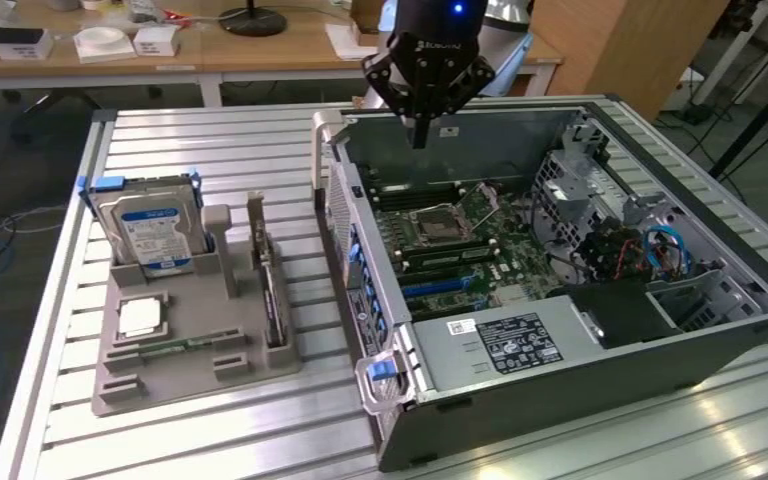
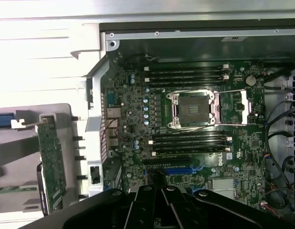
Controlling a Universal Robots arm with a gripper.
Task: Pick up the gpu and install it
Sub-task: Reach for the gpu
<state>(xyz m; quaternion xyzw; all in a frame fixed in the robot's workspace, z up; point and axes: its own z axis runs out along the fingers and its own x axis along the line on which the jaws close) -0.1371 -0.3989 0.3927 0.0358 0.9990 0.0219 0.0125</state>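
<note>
The gpu (image 1: 273, 296) stands on edge in a slot of the grey holder tray (image 1: 184, 372), just beside the open computer case (image 1: 584, 385) and near the hard drive (image 1: 155, 232) propped in the same tray, all on the slatted bench (image 1: 197, 140). The gripper (image 1: 420, 135) hangs well apart from the card, over the motherboard inside the open case, its fingers closed together with nothing between them. The pickup has evidently not begun. To do it well, the fingers probably need to part wide enough to straddle the thin card, line up with its plane, grip the upper edge clear of the components, and draw it straight up out of the slot without tilting. The exterior view gives the tray, the drive and the height of the arm above the case. The wrist view shows the gpu (image 2: 52, 164) edge-on beyond the case wall, the empty processor socket (image 2: 193, 109), the blue expansion slot (image 2: 178, 170) on the motherboard (image 2: 133, 119), and the closed gripper (image 2: 158, 198) in the foreground.
</note>
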